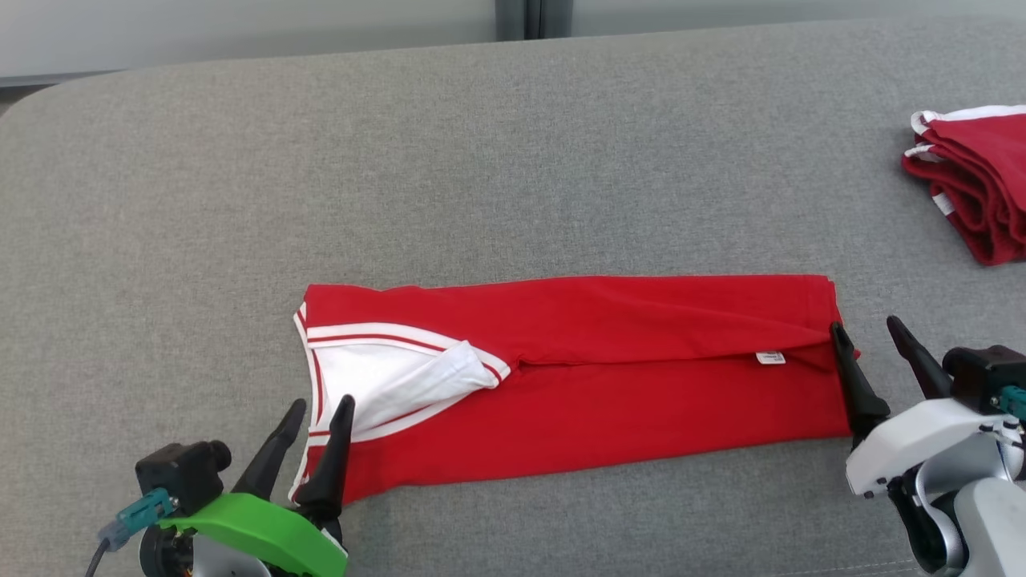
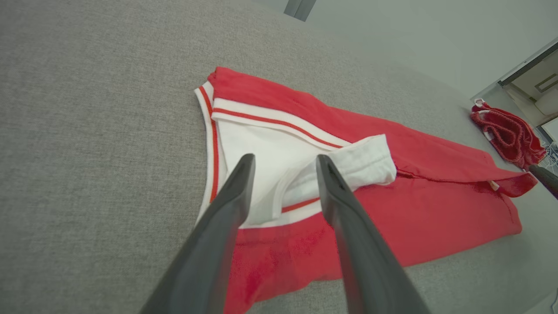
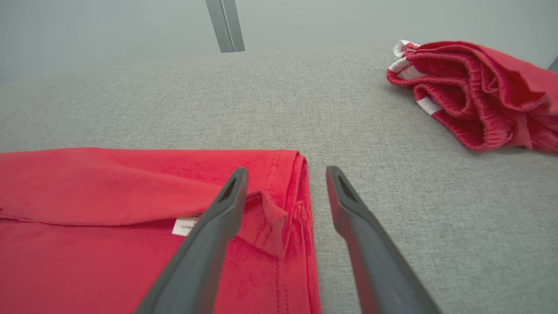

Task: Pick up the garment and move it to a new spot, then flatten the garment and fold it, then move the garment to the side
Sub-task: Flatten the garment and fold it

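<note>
**Stock on hand: one folded red garment, both jaws standing open**

**Left jaws.** Spread, pinching nothing. You see their dark left fingers (image 1: 333, 457) (image 2: 218, 226) over the collar end of the garment. Whether they touch the cloth cannot be told.

**Right jaws.** Spread, pinching nothing. Of the right fingers (image 1: 858, 385) (image 3: 209, 244), one lies over the garment's hem corner and the other over bare grey just beside it, so the hem edge runs between them.

**Garment** (image 1: 609, 377) (image 2: 414, 205) (image 3: 87, 183). Red with white trim, folded into a long narrow strip, lying flat.
- The long axis runs across your head view, left to right.
- The white-banded neck opening points to the robot's left and the hem to its right.
- A lengthwise fold line runs along the middle.
- A small white label (image 1: 771, 357) (image 3: 185, 226) sits near the hem end.

**Tabletop** (image 1: 513, 160). Covered in grey woven fabric, with a rounded corner at the far left. The garment sits on the near half.

**Open room.** Broad bare grey lies beyond the strip and to its left. A narrower band lies on the near side.

**Second garment** (image 1: 978, 184) (image 2: 505, 131) (image 3: 479, 87). A red bundle with white trim, loosely folded, at the far right and well apart from the strip.

**Room.** A pale wall behind the tabletop, with a dark upright strip (image 1: 525, 18) at its middle.
</note>
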You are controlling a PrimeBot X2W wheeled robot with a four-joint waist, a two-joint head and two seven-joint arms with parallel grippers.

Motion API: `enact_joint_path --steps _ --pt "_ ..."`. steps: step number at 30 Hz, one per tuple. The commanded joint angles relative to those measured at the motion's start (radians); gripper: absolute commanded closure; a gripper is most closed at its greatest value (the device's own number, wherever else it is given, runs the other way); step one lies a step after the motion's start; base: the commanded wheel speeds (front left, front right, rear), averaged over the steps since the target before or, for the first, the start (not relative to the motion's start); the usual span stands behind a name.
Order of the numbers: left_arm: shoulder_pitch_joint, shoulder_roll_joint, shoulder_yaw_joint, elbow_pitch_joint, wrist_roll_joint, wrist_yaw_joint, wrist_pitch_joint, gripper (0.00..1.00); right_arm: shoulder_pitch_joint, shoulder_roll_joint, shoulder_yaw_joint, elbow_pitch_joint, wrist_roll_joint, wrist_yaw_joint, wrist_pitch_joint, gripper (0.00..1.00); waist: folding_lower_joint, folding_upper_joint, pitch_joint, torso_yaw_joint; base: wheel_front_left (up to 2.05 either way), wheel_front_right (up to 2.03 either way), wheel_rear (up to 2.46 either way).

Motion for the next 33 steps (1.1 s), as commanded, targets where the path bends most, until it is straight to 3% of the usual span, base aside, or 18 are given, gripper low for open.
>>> enact_joint_path --steps 1,8,16,33 --pt "0.023 -0.009 0.013 -0.002 -0.008 0.012 -0.026 0.0 0.031 0.001 -0.008 -0.006 0.0 -0.002 -0.009 0.0 0.0 0.0 -0.029 -0.001 0.0 0.0 0.0" --pt "0.037 -0.04 0.037 0.019 0.057 0.074 -0.134 0.0 0.105 0.0 -0.051 -0.017 0.006 -0.002 0.015 0.0 0.0 0.0 -0.093 -0.003 0.0 0.0 0.0" --pt "-0.004 -0.074 0.029 0.059 0.136 0.137 -0.18 0.0 0.049 0.026 -0.089 0.006 -0.017 -0.002 0.082 0.0 0.0 0.0 -0.138 0.007 0.0 0.0 0.0" --pt "-0.039 -0.108 0.035 0.106 0.178 0.149 -0.199 0.0 -0.071 -0.015 -0.024 0.265 -0.073 -0.002 0.298 0.0 0.0 0.0 -0.112 0.1 0.0 0.0 0.0"
